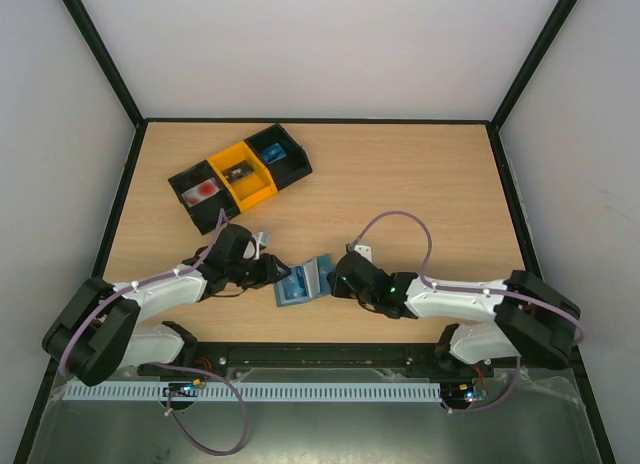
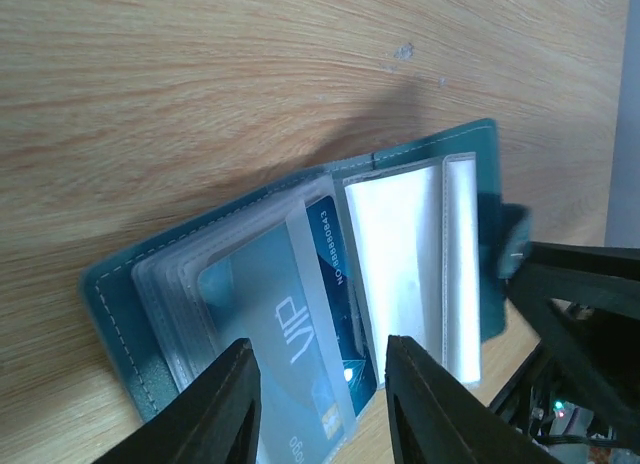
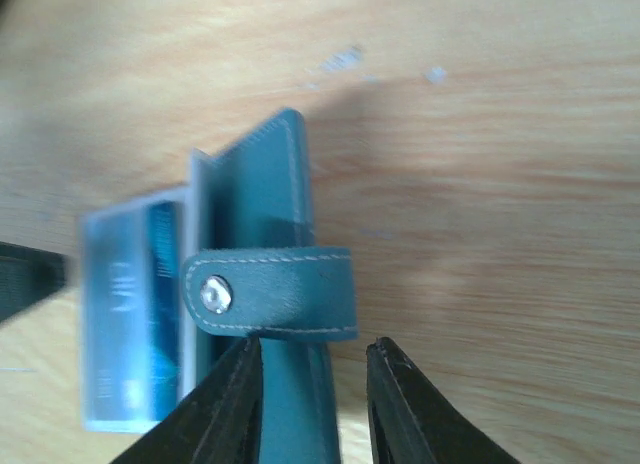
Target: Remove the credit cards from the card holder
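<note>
The card holder (image 1: 318,274) lies open on the wood near the table's front edge, between the two arms. Its teal cover (image 2: 120,304) carries clear sleeves. A blue credit card (image 2: 335,254) with white print sticks partly out of one sleeve. My left gripper (image 2: 320,344) is open, its fingers straddling the card's near end without touching it. My right gripper (image 3: 315,344) is partly open around the holder's right panel (image 3: 275,174), just below the snap tab (image 3: 290,289). In the top view the left gripper (image 1: 272,271) and right gripper (image 1: 338,277) flank the holder.
A black-and-yellow three-compartment tray (image 1: 255,194) sits at the back left of the table with small items in its compartments. Black frame rails border the table's left, right and far edges.
</note>
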Available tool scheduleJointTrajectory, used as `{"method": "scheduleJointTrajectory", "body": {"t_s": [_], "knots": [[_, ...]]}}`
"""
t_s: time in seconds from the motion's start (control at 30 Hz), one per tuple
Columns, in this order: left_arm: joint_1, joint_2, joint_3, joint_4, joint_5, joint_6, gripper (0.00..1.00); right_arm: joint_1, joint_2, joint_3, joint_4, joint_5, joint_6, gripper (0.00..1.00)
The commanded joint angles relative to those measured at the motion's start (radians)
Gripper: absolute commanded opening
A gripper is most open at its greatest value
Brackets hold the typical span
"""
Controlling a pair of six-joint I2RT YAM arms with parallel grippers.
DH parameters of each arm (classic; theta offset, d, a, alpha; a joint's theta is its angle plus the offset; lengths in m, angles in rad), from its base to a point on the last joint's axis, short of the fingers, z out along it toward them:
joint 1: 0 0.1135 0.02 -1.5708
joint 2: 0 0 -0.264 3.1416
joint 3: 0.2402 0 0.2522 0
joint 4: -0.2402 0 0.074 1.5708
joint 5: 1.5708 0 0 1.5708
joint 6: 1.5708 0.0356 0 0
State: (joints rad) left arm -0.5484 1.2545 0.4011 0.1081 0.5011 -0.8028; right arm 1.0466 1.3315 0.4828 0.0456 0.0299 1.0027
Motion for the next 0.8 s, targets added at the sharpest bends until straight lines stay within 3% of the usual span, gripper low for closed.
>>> {"method": "scheduleJointTrajectory", "body": {"t_s": [0.0,0.27,0.57,0.77], "knots": [[0.004,0.009,-0.017,0.050,0.024,-0.003,0.35,0.001,-0.103,0.076,-0.080,0.000,0.006,0.28],[0.004,0.008,-0.018,0.062,0.039,-0.005,0.31,0.004,-0.168,0.110,0.057,-0.136,-0.007,0.28],[0.021,-0.005,-0.034,0.062,0.051,-0.034,0.31,0.051,0.056,0.174,0.209,-0.191,0.010,0.24],[0.024,-0.002,-0.055,0.058,0.020,-0.033,0.32,0.050,0.137,0.169,0.193,-0.110,-0.051,0.22]]}}
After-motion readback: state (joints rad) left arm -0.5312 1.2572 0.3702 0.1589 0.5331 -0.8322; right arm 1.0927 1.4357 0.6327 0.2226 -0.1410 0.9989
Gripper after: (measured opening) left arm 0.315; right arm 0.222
